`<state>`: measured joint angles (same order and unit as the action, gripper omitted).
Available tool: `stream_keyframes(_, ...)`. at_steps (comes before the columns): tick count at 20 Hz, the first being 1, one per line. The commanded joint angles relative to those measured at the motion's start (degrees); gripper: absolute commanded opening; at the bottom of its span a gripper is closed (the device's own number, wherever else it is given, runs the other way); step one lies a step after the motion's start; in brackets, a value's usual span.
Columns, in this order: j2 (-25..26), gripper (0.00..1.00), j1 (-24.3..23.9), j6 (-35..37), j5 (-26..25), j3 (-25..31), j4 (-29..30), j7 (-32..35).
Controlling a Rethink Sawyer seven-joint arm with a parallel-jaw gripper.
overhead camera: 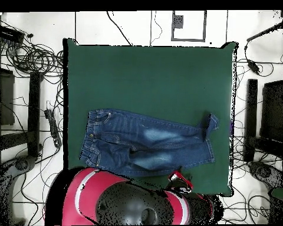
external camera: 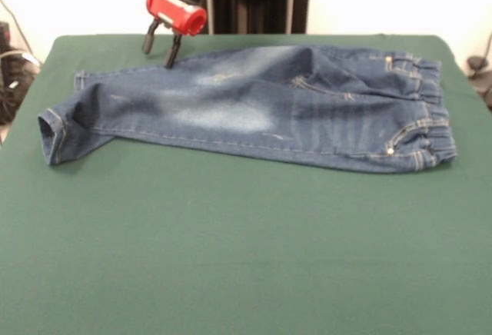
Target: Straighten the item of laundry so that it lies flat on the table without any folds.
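Nearest the front camera the table (external camera: 231, 258) is a broad stretch of bare dark green felt. Beyond it, across the middle and toward the far side, lie the jeans (external camera: 254, 112), spread lengthwise with the gathered waistband (external camera: 427, 112) at the picture's right and the leg ends at the left. Most of the garment looks laid out: the thighs with their pale patches rest flat and the far leg runs out straight to its cuff (external camera: 52, 131). What seems left is at the leg ends, where the overhead view shows one cuff turned up or folded back on itself, and along the middle, where the two legs overlap with a soft ridge rather than lying apart. Farthest back, the gripper (external camera: 161, 47) hangs just above the far edge of the upper leg, its two dark fingers (external camera: 174, 52) spread a little apart and holding nothing; whether the tips touch the denim is not clear.
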<state>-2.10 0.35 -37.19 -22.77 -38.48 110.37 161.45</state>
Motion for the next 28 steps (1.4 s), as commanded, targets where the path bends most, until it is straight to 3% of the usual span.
stream_keyframes(1,7.73,1.00,-1.29,-5.93,7.01,9.89,-10.83,0.17)
stream_keyframes(5,8.12,1.00,-1.85,-6.35,6.28,9.89,-11.52,-0.30)
stream_keyframes(10,4.68,1.00,-1.55,-2.15,3.47,9.98,-9.97,0.31)
stream_keyframes(18,-5.35,1.00,-3.51,13.41,-8.13,12.79,-11.36,-1.22)
stream_keyframes(22,-6.79,1.00,-4.86,15.17,-11.86,13.85,-13.27,-2.09)
stream_keyframes(28,-5.83,1.00,-4.75,12.79,-12.99,12.72,-15.46,-2.47)
